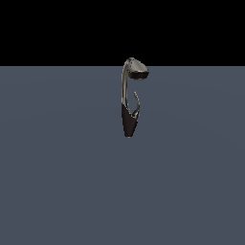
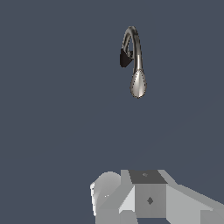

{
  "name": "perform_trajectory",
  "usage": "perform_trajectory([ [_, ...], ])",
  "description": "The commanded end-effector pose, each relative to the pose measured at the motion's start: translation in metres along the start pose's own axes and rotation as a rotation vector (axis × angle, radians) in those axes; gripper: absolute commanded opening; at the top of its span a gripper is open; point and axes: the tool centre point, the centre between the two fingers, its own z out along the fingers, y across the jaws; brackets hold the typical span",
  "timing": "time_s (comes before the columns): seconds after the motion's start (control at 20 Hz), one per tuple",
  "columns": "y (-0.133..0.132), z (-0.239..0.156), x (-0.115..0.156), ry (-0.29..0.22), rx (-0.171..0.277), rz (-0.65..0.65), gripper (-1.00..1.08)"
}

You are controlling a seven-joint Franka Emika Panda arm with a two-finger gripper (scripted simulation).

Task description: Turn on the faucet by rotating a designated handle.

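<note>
Only part of the robot is seen, and only in the wrist view: pale grey blocky housing of the gripper [image 2: 148,197] fills the lower edge of that picture. No fingertips can be made out there, so whether the jaws stand wide or narrow cannot be told, and nothing is seen held or touched by it. In the exterior view the arm is not seen at all.

The faucet [image 1: 128,115] is seen well apart from the gripper, ahead of the wrist camera with bare floor between them. Its black cone body tapers downward to a narrow base, a thin arched neck rises from it, and a wide flattened spout head is carried at the end of the arch. The handle [image 1: 136,103], a thin hooked lever, branches from the cone body on the spout's side and curves upward beneath the spout head. In the wrist view the handle is not clearly told from the neck.

The surface [image 1: 57,182] is a flat, uniform slate-blue plane. Beyond its far edge only a plain black background [image 1: 57,28] is shown.
</note>
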Motion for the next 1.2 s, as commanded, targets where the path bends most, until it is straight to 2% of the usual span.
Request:
perform_trajectory([
  [0.0, -0.001, 0.001, 0.005, -0.006, 0.01, 0.014, -1.0],
  [0.45, -0.004, 0.008, 0.041, -0.054, 0.088, 0.123, -1.0],
  [1.15, -0.002, 0.048, 0.137, -0.19, 0.266, 0.424, -1.0],
])
